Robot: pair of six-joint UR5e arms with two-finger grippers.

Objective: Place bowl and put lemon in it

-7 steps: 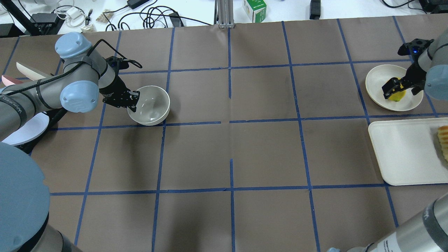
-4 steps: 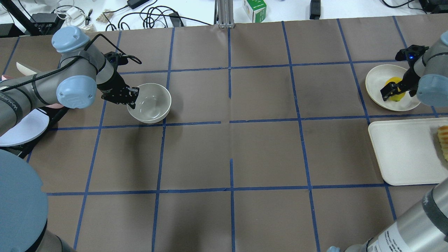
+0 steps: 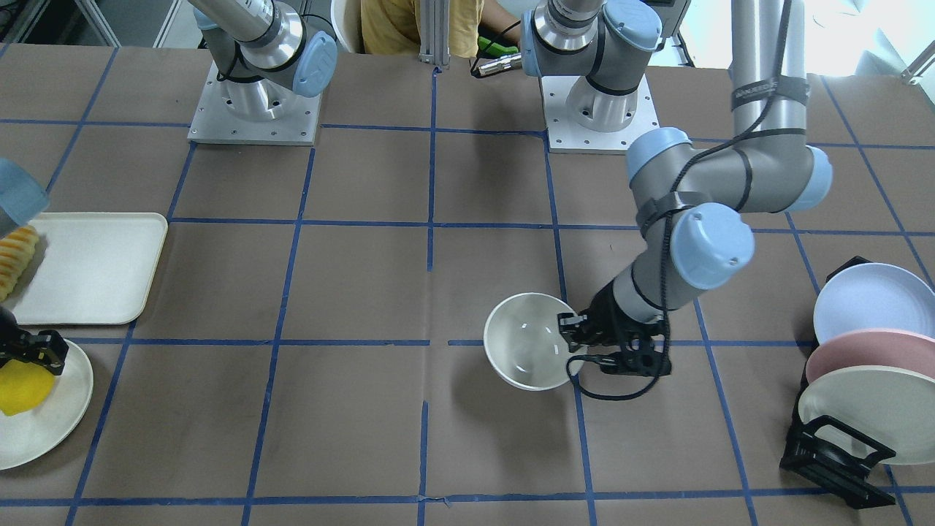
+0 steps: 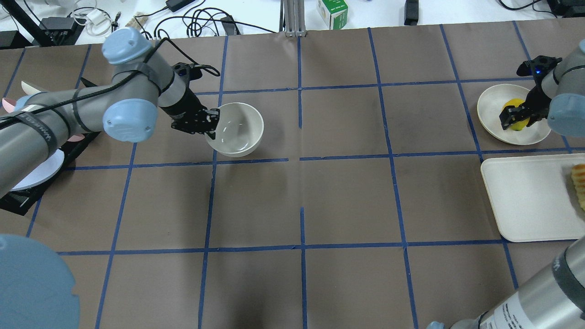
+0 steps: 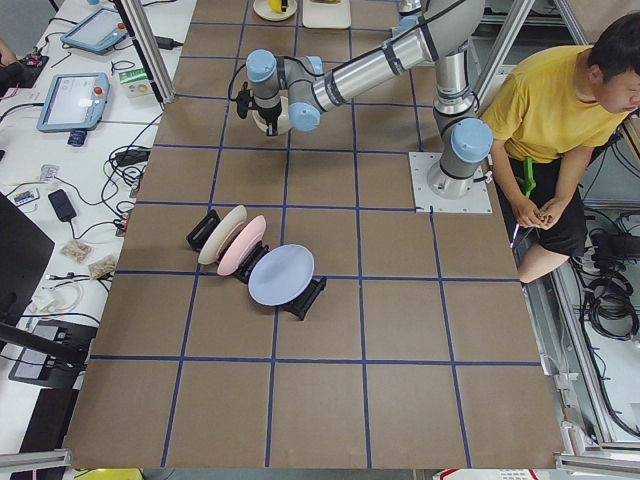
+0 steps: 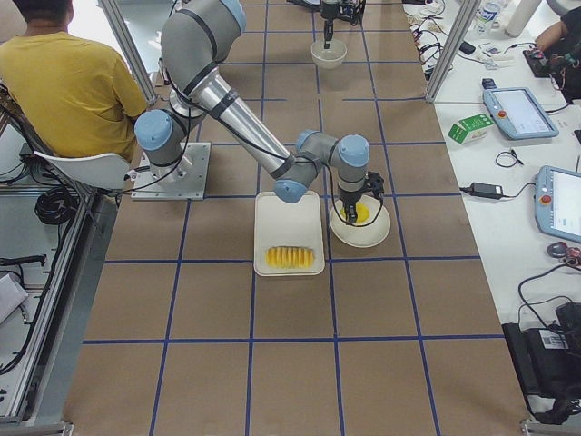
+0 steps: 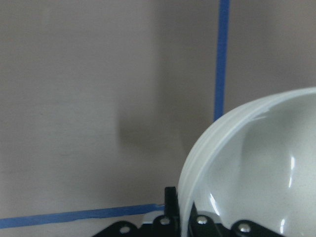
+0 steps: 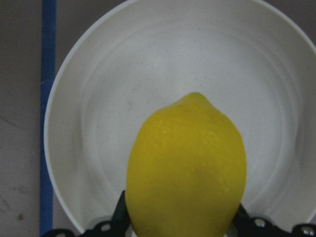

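- On the robot's left half of the table: left gripper (image 4: 212, 122) pinched shut on the rim of the bowl (image 4: 237, 130), one finger inside the wall, one outside.
- Holds the bowl upright, mouth up, just beside the centre tape line; cannot tell whether touching the table.
- Behind that arm, a rack of plates (image 3: 862, 351).
- At the far right edge: right gripper (image 4: 514, 118) closed around the lemon (image 8: 186, 168), a finger on each side.
- Keeps the lemon over the round plate (image 4: 491, 103); contact with it unclear.
- Just beside the plate, a tray (image 4: 525, 196) with a ridged bread roll.
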